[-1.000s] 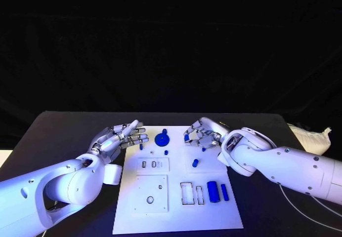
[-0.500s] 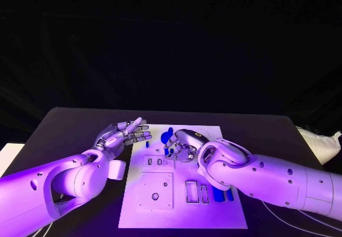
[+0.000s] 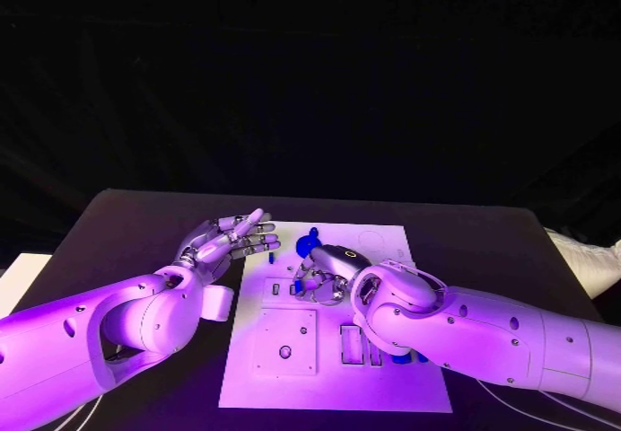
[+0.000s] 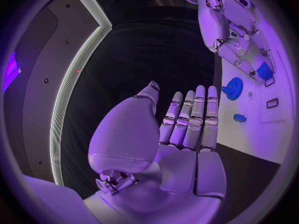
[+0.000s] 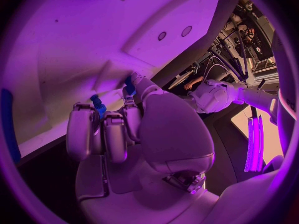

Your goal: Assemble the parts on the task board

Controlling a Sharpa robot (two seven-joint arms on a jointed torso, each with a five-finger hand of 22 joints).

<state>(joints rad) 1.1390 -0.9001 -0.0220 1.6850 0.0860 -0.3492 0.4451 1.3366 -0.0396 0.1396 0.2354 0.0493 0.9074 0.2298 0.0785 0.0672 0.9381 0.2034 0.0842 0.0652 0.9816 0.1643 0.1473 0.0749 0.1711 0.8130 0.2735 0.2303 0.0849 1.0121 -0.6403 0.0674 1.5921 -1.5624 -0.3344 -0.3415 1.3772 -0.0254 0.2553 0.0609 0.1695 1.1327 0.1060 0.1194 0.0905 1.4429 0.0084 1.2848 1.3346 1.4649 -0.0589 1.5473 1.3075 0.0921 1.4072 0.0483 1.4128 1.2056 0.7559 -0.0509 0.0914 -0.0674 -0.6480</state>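
Two white arms are seen, built of smooth rounded shells with small dark screw holes set into their surfaces, and a thin cable is seen under the right arm near the table's edge. Each arm is ended by a silver hand, the left hand (image 3: 223, 243) and the right hand (image 3: 327, 272), made of jointed metallic finger segments with pale pads. A yellow ring is carried on the right hand's back.
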